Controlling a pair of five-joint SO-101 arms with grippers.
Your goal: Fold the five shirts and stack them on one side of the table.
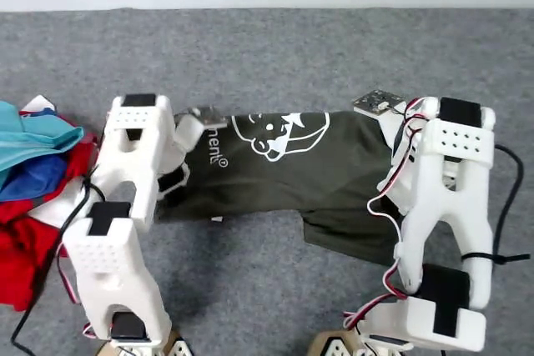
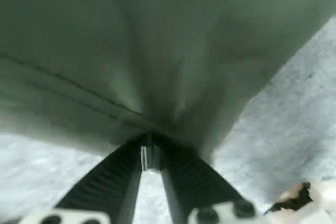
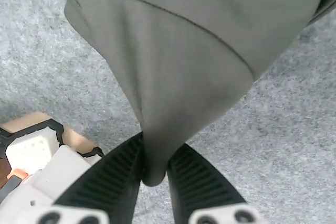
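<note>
A dark olive shirt (image 1: 284,172) with a white print lies stretched across the middle of the grey table between the two arms. In the left wrist view my left gripper (image 2: 150,153) is shut on a bunched fold of the olive shirt (image 2: 157,51), which hangs taut above the carpet-like surface. My right gripper (image 3: 155,169) is shut on another fold of the olive shirt (image 3: 178,66), pinched between its black ribbed fingers (image 3: 197,182). From above, the left arm (image 1: 133,164) stands at the shirt's left end and the right arm (image 1: 442,181) at its right end.
A heap of unfolded shirts, teal, blue, red and white (image 1: 33,181), lies at the table's left edge. The grey table surface (image 1: 275,47) stretches behind the olive shirt. The arm bases stand at the near edge.
</note>
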